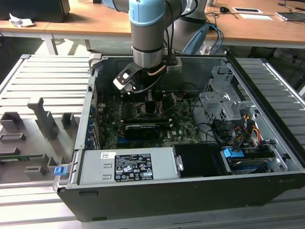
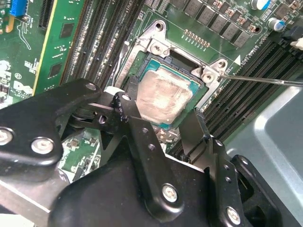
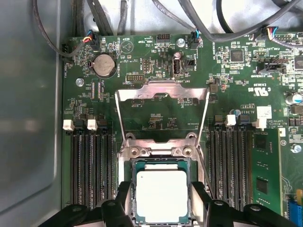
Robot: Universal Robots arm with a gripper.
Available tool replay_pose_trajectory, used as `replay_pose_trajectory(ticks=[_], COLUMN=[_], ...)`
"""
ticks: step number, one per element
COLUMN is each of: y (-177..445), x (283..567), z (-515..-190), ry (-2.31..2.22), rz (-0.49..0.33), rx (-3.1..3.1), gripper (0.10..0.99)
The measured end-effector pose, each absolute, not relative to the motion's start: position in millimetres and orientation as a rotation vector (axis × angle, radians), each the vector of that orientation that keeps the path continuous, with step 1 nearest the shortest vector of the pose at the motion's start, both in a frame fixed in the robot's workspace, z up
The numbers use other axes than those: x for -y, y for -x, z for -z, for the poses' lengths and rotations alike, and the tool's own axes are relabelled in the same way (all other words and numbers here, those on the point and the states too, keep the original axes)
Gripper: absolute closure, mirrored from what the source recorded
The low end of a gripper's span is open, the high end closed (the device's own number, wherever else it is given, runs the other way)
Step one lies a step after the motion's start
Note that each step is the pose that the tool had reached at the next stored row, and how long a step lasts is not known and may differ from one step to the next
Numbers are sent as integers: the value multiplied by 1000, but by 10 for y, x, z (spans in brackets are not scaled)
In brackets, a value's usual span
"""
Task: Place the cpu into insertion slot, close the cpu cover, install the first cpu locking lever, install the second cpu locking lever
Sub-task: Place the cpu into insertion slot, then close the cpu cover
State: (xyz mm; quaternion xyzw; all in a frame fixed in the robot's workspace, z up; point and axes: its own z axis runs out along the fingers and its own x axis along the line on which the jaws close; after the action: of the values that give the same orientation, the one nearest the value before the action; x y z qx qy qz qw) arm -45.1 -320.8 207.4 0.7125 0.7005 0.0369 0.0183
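cpu (image 2: 163, 94) edges — partly behind tool (image 2: 160, 106)

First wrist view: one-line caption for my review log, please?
The gripper straddles the cpu resting in the insertion slot, with the cpu cover swung open.

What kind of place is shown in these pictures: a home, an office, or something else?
Probably a robotics lab or test workshop. A robot arm reaches into an open computer case set on a ribbed metal bench, with wooden desks behind it.
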Motion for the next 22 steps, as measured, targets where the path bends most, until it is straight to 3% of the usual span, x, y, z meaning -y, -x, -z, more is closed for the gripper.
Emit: replay_pose_trajectory(ticks=[1,8,22], y=[451,450,400], x=[3208,3207,3226], z=[-2096,-2173,-2218], ry=[-2213,-2215,-2220], rz=[-114,-110,-103], rx=[-2175,-2177,-2180], gripper=[475,980,980])
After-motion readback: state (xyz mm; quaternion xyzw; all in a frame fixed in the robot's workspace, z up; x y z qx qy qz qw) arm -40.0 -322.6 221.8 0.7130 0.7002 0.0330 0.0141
